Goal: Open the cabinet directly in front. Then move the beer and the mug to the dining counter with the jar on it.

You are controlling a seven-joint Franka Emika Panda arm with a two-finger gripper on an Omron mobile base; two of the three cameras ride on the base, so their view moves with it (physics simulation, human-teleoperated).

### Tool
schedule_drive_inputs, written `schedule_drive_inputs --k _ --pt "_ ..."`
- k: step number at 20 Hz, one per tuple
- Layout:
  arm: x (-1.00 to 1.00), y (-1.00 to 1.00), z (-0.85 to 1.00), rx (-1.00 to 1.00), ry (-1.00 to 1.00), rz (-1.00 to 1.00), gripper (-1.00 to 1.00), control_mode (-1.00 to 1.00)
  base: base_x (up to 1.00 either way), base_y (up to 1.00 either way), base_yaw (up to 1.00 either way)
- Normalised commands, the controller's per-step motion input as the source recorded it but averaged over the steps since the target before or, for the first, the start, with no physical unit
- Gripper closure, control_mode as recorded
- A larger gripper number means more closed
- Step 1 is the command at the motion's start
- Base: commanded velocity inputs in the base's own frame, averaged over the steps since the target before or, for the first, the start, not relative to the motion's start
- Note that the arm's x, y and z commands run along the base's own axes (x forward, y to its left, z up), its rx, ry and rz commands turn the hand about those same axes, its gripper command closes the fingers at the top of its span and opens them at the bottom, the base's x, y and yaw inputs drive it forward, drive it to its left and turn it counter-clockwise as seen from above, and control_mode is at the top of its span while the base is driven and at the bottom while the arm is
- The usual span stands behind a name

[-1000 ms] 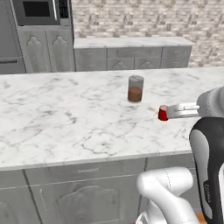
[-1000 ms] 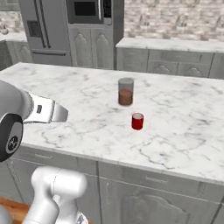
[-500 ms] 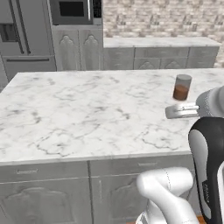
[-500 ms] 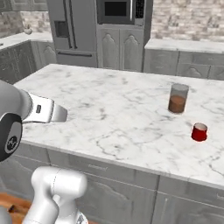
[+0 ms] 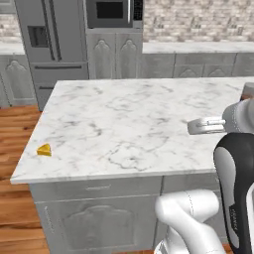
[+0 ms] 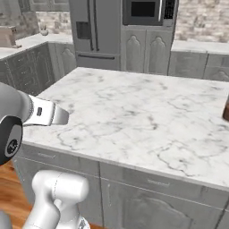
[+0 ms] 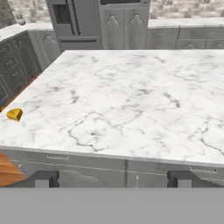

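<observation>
The dining counter (image 5: pixel 124 124) is a wide white marble island with grey panelled fronts. My gripper (image 5: pixel 190 127) hovers over its near right part, pointing left, jaws open with nothing between them. From the other side, the gripper (image 6: pixel 65 117) hangs above the counter's near edge (image 6: pixel 134 165). In the hand view the fingertips (image 7: pixel 41 178) stand far apart below the counter (image 7: pixel 131 100). The jar (image 5: pixel 249 91) peeks in at the right edge, and so does the jar (image 6: pixel 226 109) in the right base view. The cabinet, the beer and the mug are out of view.
A small yellow wedge (image 5: pixel 44 150) lies on the counter's near left corner, the same wedge (image 7: pixel 14 114) seen from the hand. Behind the island stand a grey fridge (image 5: pixel 47 44), a built-in microwave (image 5: pixel 111 10) and a back counter (image 5: pixel 198 47). Wooden floor (image 5: pixel 15 129) runs along the left.
The whole picture has shifted right: the base has driven left along the island. The jar now shows at the right edge and the red mug has left the frames. The gripper stays open.
</observation>
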Motion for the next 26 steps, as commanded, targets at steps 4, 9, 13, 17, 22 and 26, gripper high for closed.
schedule_drive_inputs --k 4,9,13,17,22,26 --pt "0.00 0.00 0.00 0.00 0.00 0.00 -1.00 1.00 -0.02 1.00 0.00" --pt "0.00 0.00 0.00 0.00 0.00 0.00 -1.00 1.00 -0.02 1.00 0.00" --pt "0.00 0.00 0.00 0.00 0.00 0.00 -1.00 1.00 -0.01 1.00 0.00" --pt "0.00 0.00 0.00 0.00 0.00 0.00 -1.00 1.00 0.00 1.00 0.00" --pt "0.00 0.00 0.00 0.00 0.00 0.00 -1.00 1.00 0.00 1.00 0.00" --pt "0.00 0.00 0.00 0.00 0.00 0.00 -1.00 1.00 0.00 1.00 0.00"
